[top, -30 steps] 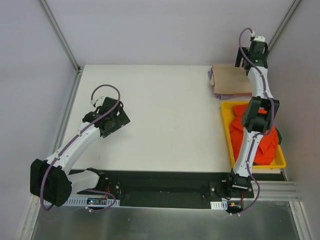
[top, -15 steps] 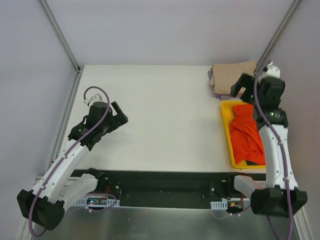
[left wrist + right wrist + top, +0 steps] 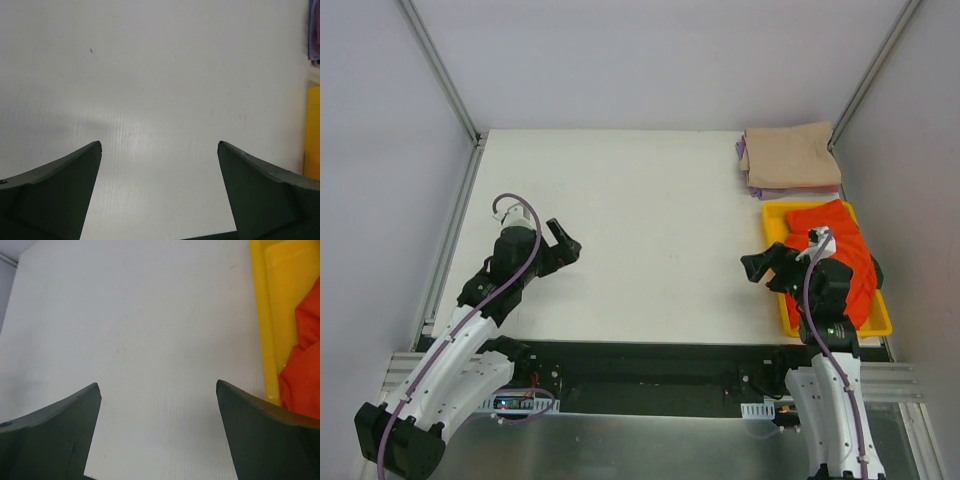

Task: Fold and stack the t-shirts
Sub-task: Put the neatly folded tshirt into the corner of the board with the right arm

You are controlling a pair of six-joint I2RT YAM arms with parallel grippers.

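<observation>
A folded tan t-shirt [image 3: 788,150] lies at the table's far right corner on top of a lavender one [image 3: 772,191], whose edge also shows in the left wrist view [image 3: 314,30]. A crumpled orange-red t-shirt [image 3: 842,252] [image 3: 304,371] fills the yellow tray. My right gripper [image 3: 760,268] [image 3: 157,385] hovers open over bare table just left of the tray, holding nothing. At the left side of the table my left gripper [image 3: 566,240] [image 3: 160,145] is open too, with only white table between its fingers.
The yellow plastic tray [image 3: 772,228] [image 3: 260,315] [image 3: 312,135] sits along the right edge of the white table [image 3: 650,230], just in front of the folded stack. Grey walls and metal frame posts close in the table on three sides.
The right arm has swung back from over the folded stack to the near side, beside the tray. The left arm has drawn back slightly toward its base. Both grippers stayed open.
</observation>
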